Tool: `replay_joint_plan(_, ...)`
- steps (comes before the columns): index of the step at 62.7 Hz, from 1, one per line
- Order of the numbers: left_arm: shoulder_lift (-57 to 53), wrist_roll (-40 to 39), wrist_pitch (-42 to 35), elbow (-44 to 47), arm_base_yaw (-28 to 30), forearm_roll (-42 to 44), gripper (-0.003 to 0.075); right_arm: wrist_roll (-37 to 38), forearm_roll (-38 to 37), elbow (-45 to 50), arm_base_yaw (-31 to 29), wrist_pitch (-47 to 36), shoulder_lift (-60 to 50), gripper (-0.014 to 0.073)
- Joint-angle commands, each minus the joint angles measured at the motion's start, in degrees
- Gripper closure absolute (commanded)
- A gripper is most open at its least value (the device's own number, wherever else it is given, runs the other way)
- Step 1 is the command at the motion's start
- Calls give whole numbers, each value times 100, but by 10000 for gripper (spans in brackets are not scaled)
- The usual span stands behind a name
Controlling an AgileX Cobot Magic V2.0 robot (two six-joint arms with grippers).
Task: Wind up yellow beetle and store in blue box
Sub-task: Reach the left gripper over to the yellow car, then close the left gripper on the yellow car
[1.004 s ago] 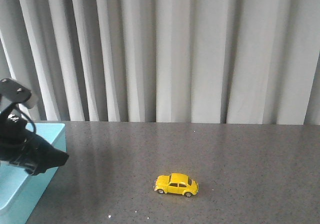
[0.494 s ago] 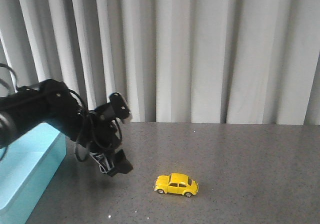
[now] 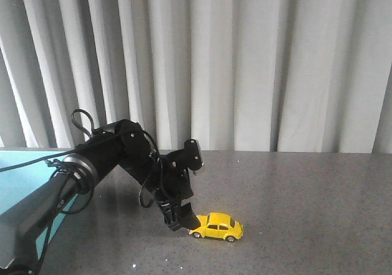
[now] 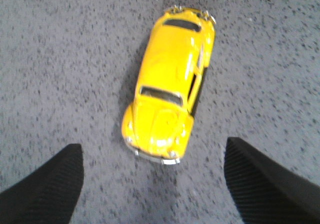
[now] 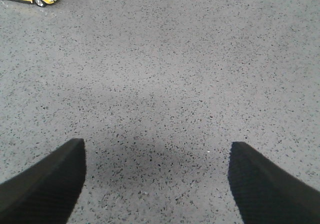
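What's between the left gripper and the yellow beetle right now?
Nothing. In the left wrist view only bare speckled table lies between the open left gripper and the yellow beetle, whose front bumper points toward the gripper.

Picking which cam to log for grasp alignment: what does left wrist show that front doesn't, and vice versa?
Left wrist only: the yellow beetle from above, roof, both windows and a chrome bumper, lying ahead of the open left gripper, between the lines of its two fingertips, untouched.

Front only: the left arm reaching down to the car's left end, the blue box at far left, and the curtain behind.

Both: the beetle on its wheels on the speckled grey table, not gripped.
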Motion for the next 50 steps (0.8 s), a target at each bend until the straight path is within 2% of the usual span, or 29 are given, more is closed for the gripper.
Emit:
replay_joint_plan(1, -155, 58, 47, -437, -82, -361, 164, -7, -36, -142, 7, -328, 11, 29)
replay_joint_plan(21, 147, 189, -30, -555, -181, -828, 164, -7, -36, -142, 7, -334, 11, 29)
replay_joint_plan(50, 411, 188, -341, -555, -212, -1020, 167, -7, -36, -142, 7, -325, 11, 29)
